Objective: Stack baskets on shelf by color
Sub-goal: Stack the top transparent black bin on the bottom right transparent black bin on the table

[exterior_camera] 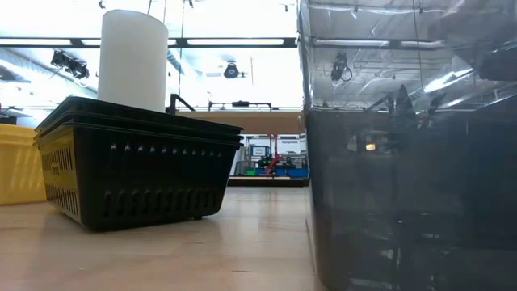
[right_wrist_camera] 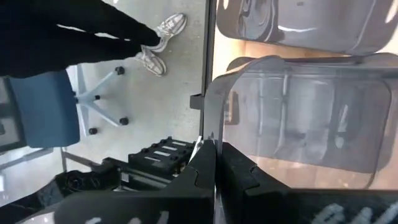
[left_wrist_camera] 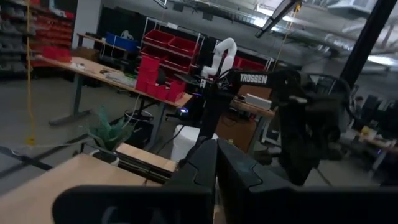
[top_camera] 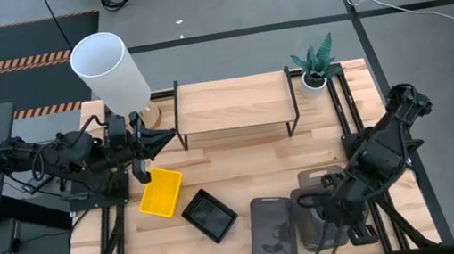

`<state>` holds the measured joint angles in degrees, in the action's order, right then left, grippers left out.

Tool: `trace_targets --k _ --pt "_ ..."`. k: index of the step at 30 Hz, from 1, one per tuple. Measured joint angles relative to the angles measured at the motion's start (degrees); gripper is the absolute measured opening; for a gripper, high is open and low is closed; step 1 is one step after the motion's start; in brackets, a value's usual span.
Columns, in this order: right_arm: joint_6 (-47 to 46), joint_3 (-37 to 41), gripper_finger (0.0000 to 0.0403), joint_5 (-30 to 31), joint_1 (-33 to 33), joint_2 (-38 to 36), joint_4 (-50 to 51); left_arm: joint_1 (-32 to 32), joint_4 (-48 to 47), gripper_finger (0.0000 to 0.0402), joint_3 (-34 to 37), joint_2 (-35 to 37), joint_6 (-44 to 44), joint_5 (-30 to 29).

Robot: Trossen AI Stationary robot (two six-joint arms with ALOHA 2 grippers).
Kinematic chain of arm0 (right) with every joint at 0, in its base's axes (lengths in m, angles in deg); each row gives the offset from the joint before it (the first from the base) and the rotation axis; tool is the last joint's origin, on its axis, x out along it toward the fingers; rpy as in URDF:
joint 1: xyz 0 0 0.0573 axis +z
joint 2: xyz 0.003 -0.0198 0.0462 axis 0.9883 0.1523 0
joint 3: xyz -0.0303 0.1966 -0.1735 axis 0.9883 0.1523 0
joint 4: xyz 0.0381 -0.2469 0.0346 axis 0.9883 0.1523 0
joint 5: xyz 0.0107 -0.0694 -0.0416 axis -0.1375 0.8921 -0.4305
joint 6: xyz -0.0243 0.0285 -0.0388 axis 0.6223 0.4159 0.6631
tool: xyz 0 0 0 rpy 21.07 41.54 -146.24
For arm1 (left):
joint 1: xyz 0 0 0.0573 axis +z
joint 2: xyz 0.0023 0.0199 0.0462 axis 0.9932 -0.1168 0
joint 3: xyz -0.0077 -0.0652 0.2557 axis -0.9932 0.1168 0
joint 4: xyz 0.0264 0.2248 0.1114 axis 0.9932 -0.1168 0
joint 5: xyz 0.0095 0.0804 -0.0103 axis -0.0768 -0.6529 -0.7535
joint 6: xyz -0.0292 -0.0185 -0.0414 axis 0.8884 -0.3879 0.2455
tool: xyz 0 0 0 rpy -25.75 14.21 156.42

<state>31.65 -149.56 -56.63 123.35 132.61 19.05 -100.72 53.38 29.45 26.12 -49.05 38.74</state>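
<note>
My right gripper [top_camera: 341, 222] [right_wrist_camera: 216, 152] is raised near the table's near edge, shut on a dark grey basket [top_camera: 322, 207] [right_wrist_camera: 298, 118]. A second grey basket [top_camera: 272, 227] [right_wrist_camera: 298, 25] lies flat beside it. The black slotted basket [top_camera: 209, 214] [exterior_camera: 133, 170] and the yellow basket [top_camera: 161, 193] [exterior_camera: 20, 166] rest on the tabletop. The shelf [top_camera: 233, 108] stands bare at the far side. My left gripper [top_camera: 172, 136] [left_wrist_camera: 216, 158] hangs shut and empty by the shelf's left end. My right gripper pinches the grey basket's rim [right_wrist_camera: 207, 127] between its two fingers, on the wall toward the table's near edge. The fingers slant down from the far right side. Whether the basket is lifted off the table cannot be told.
A white cylinder [top_camera: 110, 68] [exterior_camera: 133, 56] stands at the far left corner, and a small potted plant [top_camera: 315, 67] sits beside the shelf's right end. A chair and a person's shoes [right_wrist_camera: 163, 43] show on the floor beyond the near edge.
</note>
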Motion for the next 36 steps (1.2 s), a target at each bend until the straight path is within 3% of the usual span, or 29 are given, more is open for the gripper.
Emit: trace_targets --k 14,36 --pt "4.9 0.3 0.0008 7.0 1.9 4.5 1.7 0.0 -0.1 0.0019 0.0 0.0 9.9 -2.2" --pt "-0.5 14.9 0.0008 5.7 1.9 4.9 -13.1 -0.1 -0.4 0.0039 0.0 0.0 12.3 -4.2"
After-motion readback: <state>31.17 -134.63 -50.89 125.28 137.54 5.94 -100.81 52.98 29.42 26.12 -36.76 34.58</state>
